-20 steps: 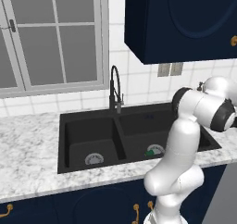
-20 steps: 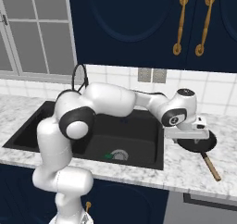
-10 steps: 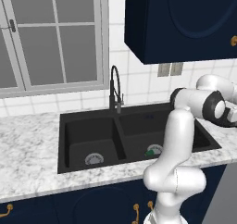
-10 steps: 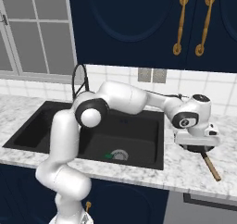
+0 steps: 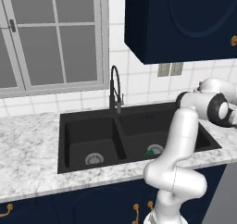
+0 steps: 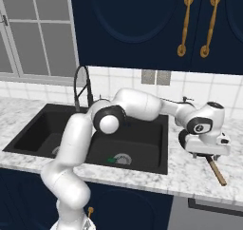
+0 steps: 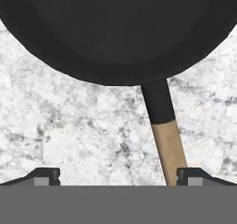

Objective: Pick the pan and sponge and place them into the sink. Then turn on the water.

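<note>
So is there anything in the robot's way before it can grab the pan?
Nothing visible. The open gripper hangs right over the pan, which lies on the marble counter with its wooden handle pointing toward one fingertip. Only bare counter lies between them.

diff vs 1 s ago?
The arm swung right and lowered; the gripper now hangs open, holding nothing, over the pan by its wooden handle. Pan still on the counter, sponge still in the sink, faucet dry.
</note>
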